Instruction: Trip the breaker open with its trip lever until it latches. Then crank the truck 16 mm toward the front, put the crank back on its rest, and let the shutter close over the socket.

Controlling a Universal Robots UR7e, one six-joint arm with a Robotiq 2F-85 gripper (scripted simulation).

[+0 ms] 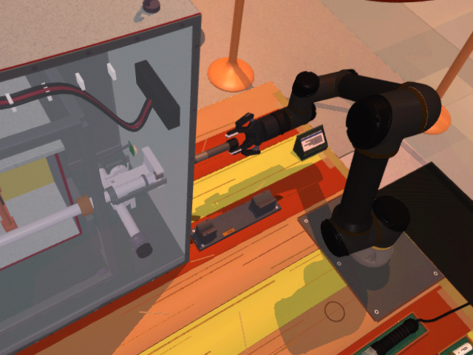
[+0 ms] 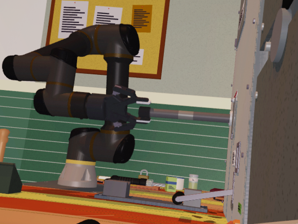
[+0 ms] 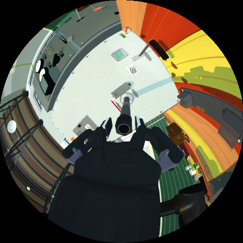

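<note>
The far end of the grey crank (image 2: pixel 187 115) (image 1: pixel 214 149) (image 3: pixel 124 113) is hidden inside the socket (image 3: pixel 127 96) in the cabinet's pale front panel, and the crank sticks straight out from it. The shutter plate (image 3: pixel 121 89) sits just beside the socket. The trip lever (image 2: pixel 202 195) (image 3: pixel 153 47), with its black knob, juts from the panel low down near the floor. The crank rest (image 1: pixel 237 219) (image 2: pixel 149 196) lies on the floor below, with two grey blocks. My gripper (image 2: pixel 143 111) (image 1: pixel 234 142) (image 3: pixel 122 124) is at the crank's black outer end, with its fingers open around the end, holding nothing.
The switchgear cabinet (image 1: pixel 95 160) fills the left, its see-through side showing the truck and screw shaft. A small sign stand (image 1: pixel 311 142) stands beside my forearm. Orange stanchions (image 1: pixel 231 68) stand behind. A torch, padlock and small jars (image 2: pixel 178 183) lie by the wall.
</note>
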